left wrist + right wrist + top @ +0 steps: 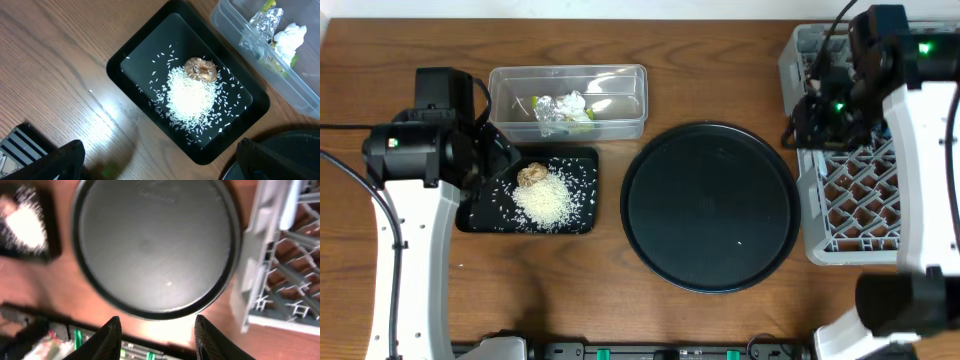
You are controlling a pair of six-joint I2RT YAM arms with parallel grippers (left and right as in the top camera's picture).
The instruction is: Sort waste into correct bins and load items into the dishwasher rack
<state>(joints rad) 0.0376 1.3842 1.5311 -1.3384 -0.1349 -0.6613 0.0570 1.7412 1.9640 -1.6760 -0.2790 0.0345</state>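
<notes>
Left gripper (160,150): I see it wide, empty, above the black tray (150,55).
Right gripper (157,330): jaws parted, empty, over the rack (860,200).
Waste: rice (546,202) and brown lump (530,176) in that tray; wad (560,108) in clear tub (620,76).

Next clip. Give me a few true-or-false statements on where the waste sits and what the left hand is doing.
1. The rice lies in the rectangular black tray. True.
2. The brown lump is in the clear tub. False: it sits in the rectangular tray, at the edge of the rice pile.
3. The foil wad is in the tub. True.
4. A plate rests on the round tray. False: no plate is on it.
5. The left hand grips the lump. False: it is open above the rectangular tray and holds nothing.
</notes>
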